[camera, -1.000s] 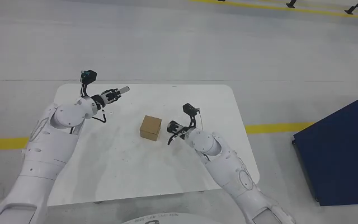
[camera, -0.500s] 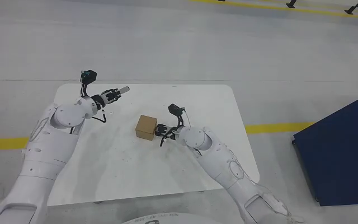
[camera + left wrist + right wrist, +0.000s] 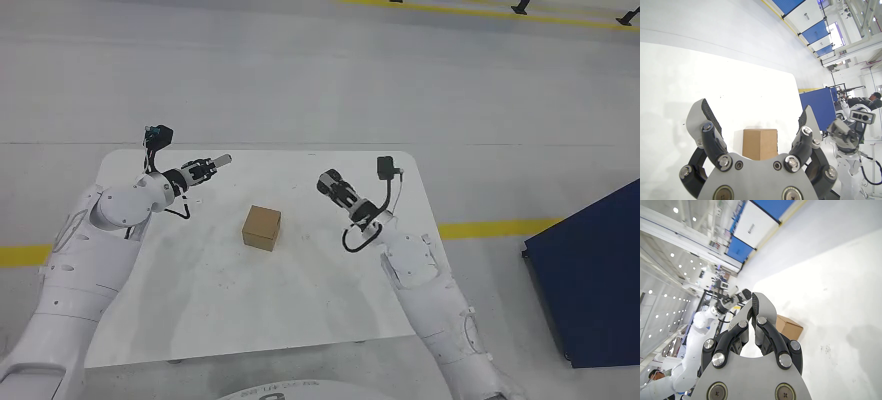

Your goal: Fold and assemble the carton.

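At the left hand (image 3: 755, 109): spread wide, nothing gripped, poised over the far left part of the worktop (image 3: 734, 75) and aimed along it toward the carton (image 3: 760, 143). At the right hand (image 3: 754, 300): pads pressed flat together, nothing caught between, poised over the far right part of the worktop, well apart from the carton. Between the two, near the middle of the worktop: the carton, a small brown cube, upright on one face, touched by neither hand. No loose flap on the faces in view; underside hidden. Judging by that, probably near the end of the task, with at most a seam check or a last press left. For a clean last press: either open the right hand first for a proper pinch, or keep it closed and use it as a blunt pusher. Come down squarely onto the top face, not at an edge, to avoid tipping so light a box. Brace the opposite wall with the open left hand before any sideways push, given the smooth-looking worktop and the likely slide. Keep pressure gentle, for fear of denting thin board or springing a tucked flap. Lift straight off afterwards, without dragging the carton along.
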You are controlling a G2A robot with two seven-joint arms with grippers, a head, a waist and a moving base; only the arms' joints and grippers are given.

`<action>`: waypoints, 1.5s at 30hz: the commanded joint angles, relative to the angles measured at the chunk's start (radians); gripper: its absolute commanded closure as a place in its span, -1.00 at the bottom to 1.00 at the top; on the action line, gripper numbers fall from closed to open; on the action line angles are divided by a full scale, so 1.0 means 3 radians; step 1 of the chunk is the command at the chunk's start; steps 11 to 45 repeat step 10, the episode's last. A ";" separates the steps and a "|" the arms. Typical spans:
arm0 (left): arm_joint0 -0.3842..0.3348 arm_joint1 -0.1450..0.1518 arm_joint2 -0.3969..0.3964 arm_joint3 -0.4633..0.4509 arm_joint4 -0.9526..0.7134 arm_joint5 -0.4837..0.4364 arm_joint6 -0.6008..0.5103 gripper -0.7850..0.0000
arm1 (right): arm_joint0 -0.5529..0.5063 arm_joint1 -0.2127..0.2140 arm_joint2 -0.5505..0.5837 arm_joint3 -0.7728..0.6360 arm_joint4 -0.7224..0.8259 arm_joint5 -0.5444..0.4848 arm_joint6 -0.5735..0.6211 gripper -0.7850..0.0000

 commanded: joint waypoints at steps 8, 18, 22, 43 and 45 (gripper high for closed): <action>0.0000 0.0000 0.0000 0.0000 0.0000 0.0000 0.0000 -1.00 | -0.0108 0.0007 0.0106 -0.0075 0.0014 -0.0087 -0.0075 0.25; 0.0000 0.0000 0.0000 0.0000 0.0000 0.0000 0.0000 -1.00 | -0.0108 0.0007 0.0106 -0.0075 0.0014 -0.0087 -0.0075 -0.02; 0.0000 0.0000 0.0000 0.0000 0.0000 0.0000 0.0000 -1.00 | -0.0108 0.0007 0.0106 -0.0075 0.0014 -0.0087 -0.0075 -0.02; 0.0000 0.0000 0.0000 0.0000 0.0000 0.0000 0.0000 -1.00 | -0.0108 0.0007 0.0106 -0.0075 0.0014 -0.0087 -0.0075 -0.02; 0.0000 0.0000 0.0000 0.0000 0.0000 0.0000 0.0000 -1.00 | -0.0108 0.0007 0.0106 -0.0075 0.0014 -0.0087 -0.0075 -0.02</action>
